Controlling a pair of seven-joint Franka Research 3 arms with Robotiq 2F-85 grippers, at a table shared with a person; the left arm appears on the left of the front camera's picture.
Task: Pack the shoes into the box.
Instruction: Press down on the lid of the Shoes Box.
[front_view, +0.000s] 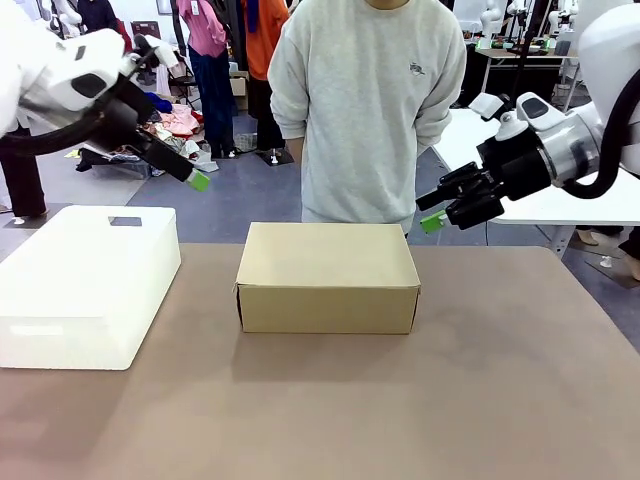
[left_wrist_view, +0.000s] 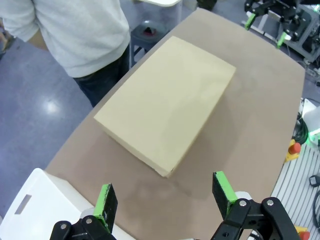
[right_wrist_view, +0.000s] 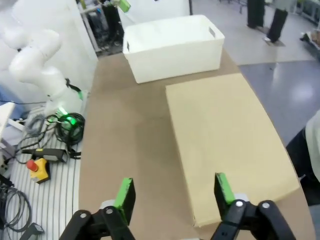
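1. Your left gripper (left_wrist_view: 165, 197) stood with its fingers spread wide, holding nothing, raised above the white bin (front_view: 85, 285).
2. Your right gripper (right_wrist_view: 172, 192) also had its green pads well apart and empty; it hung above the near right edge of the box (front_view: 328, 277), touching nothing.
3. The box sat closed in the middle of the brown table (front_view: 480, 400), its lid flat, just in front of a person in a grey sweatshirt (front_view: 365, 100).
4. The white bin rested at the table's left side, apart from the box.
5. Behind, you had grey floor, clothes and other tables.
6. No writing on the box could be read.
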